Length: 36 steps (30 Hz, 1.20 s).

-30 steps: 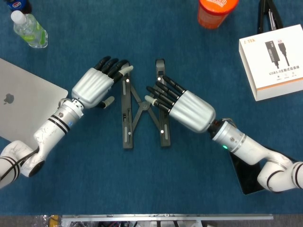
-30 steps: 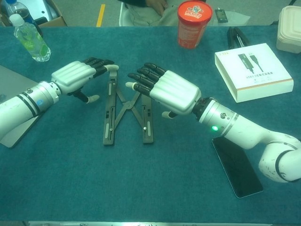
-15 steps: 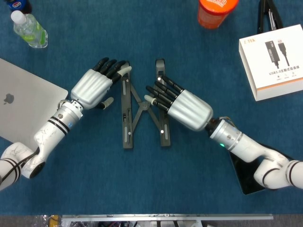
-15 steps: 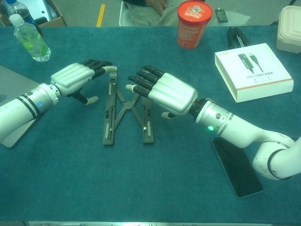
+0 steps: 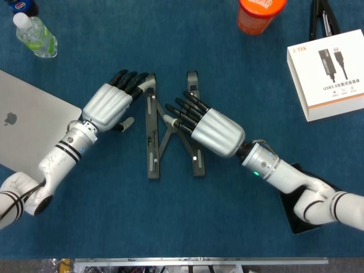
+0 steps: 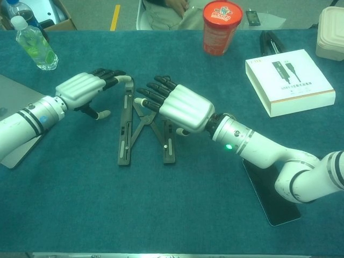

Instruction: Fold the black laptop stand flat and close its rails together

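laptop stand (image 5: 154, 132) flat on table, rails apart | left hand (image 5: 112, 102) fingers spread, at left rail | right hand (image 5: 206, 127) fingers spread, over right rail

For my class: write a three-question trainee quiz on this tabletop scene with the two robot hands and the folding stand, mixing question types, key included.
1. True or false: the rails of the black laptop stand already lie together.
2. Which hand lies over the stand's right rail? A) left hand B) right hand
3. Fill in: the white box lies to the ___ of the stand.

Key: 1 false, a gap with crossed links remains; 2 B; 3 right.
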Tool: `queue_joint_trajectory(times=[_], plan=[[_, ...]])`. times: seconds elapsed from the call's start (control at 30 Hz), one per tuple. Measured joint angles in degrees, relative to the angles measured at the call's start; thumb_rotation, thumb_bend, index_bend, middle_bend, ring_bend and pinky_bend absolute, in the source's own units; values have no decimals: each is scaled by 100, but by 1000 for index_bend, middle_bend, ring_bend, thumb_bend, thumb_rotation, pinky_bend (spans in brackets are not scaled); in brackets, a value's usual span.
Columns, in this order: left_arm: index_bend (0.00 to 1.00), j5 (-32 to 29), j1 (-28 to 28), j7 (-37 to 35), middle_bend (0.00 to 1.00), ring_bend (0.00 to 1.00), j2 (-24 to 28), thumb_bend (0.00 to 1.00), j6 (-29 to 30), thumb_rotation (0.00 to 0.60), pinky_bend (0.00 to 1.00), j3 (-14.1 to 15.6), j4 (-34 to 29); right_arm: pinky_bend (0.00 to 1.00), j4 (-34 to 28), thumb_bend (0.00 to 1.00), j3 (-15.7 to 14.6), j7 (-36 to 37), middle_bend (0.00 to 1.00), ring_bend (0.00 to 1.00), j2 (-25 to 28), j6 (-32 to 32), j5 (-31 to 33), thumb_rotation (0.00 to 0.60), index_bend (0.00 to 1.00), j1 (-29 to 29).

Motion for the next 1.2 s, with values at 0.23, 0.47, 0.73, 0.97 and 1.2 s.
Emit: queue_joint_trajectory(times=[0.23, 0.47, 0.73, 0.97, 1.2], plan=[[0, -20, 21, -39, 0, 0, -10, 317, -19, 600, 0, 3, -30, 38, 59, 0, 5, -54, 0, 0, -79, 26, 27, 600, 0, 35], [0, -17, 23, -151, 0, 0, -52, 317, -35, 600, 0, 9, -50, 38, 80, 0, -7, -62, 0, 0, -95, 31, 59, 600, 0, 41], [0, -7, 14, -205, 0, 0, -78, 318, -62, 600, 0, 16, -101, 37, 138, 0, 7, -60, 0, 0, -148, 41, 99, 600, 0, 66], [0, -31, 17, -246, 0, 0, -137, 317, -104, 600, 0, 13, -76, 38, 194, 0, 6, -56, 0, 0, -192, 39, 118, 600, 0, 91], [0, -33, 26, -277, 0, 0, -123, 317, -91, 600, 0, 8, -142, 37, 247, 0, 15, -78, 0, 0, -256, 53, 134, 600, 0, 117]])
